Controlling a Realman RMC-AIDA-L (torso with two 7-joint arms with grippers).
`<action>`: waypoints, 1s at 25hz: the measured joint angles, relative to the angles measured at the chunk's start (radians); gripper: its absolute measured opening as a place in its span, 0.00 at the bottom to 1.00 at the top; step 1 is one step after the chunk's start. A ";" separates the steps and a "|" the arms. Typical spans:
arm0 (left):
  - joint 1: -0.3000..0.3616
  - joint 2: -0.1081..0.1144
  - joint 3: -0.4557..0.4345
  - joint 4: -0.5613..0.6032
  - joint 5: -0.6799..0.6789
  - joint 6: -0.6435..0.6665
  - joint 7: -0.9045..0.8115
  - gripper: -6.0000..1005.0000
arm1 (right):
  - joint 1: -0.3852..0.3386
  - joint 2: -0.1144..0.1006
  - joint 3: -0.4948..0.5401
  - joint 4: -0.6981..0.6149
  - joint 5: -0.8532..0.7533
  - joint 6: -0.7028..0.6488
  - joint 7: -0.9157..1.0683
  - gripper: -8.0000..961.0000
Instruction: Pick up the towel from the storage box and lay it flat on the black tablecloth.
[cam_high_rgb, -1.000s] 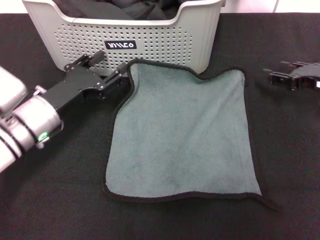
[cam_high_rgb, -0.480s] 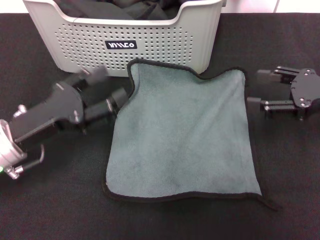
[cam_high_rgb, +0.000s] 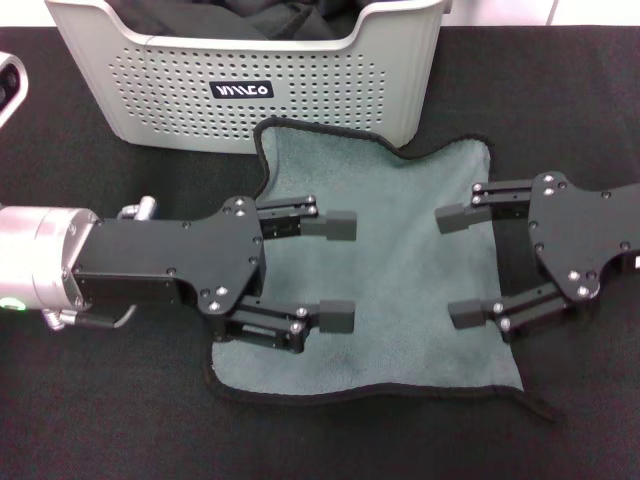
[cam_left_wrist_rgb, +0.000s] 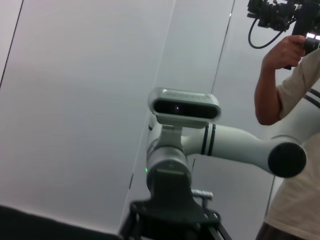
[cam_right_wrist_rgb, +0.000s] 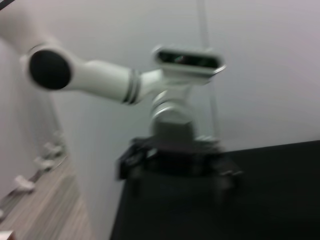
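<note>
The grey-green towel (cam_high_rgb: 390, 270) with black edging lies spread on the black tablecloth (cam_high_rgb: 120, 420), its far edge touching the storage box (cam_high_rgb: 330, 90). My left gripper (cam_high_rgb: 338, 270) hangs open above the towel's left part, fingers pointing right. Over the right part my right gripper (cam_high_rgb: 458, 266) is open too, fingers pointing left. Neither holds anything. Both wrist views face the opposite arm and a wall, not the table.
Dark cloth (cam_high_rgb: 240, 15) fills the light grey box at the back. A person holding a camera (cam_left_wrist_rgb: 287, 75) stands behind the robot in the left wrist view. The towel's near right corner (cam_high_rgb: 535, 405) has a small fold.
Both grippers swung from the towel's sides to above it and turned to face each other. The towel has not moved.
</note>
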 joint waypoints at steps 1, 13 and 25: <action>-0.001 -0.002 0.000 0.005 -0.009 0.001 0.000 0.88 | -0.007 0.001 -0.009 -0.020 0.000 0.000 0.002 0.91; -0.007 -0.016 0.000 0.150 -0.142 0.004 -0.028 0.88 | -0.025 0.005 0.066 -0.160 0.008 0.000 0.022 0.91; 0.002 -0.024 -0.001 0.185 -0.146 0.004 -0.024 0.88 | -0.001 0.004 0.084 -0.168 0.037 -0.008 -0.006 0.91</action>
